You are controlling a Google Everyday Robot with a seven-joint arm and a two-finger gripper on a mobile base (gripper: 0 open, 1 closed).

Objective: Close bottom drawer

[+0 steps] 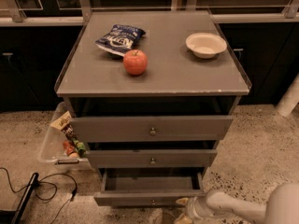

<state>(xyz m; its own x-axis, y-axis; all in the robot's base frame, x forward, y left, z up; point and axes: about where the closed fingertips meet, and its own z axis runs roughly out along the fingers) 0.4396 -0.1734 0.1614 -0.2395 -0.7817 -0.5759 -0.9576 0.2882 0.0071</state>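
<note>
Camera view: bottom drawer [135, 199] open; gripper [183, 208] beside its right front.

One camera looks steeply down from the front at the grey cabinet [182, 76], fairly near, with the gripper [183, 210] at the lower edge, by a front corner of the bottom drawer [135, 199].

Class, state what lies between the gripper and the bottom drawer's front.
Nothing shows there in the camera view: the gripper, low right, sits close beside the right end of the bottom drawer; contact cannot be confirmed.
</note>
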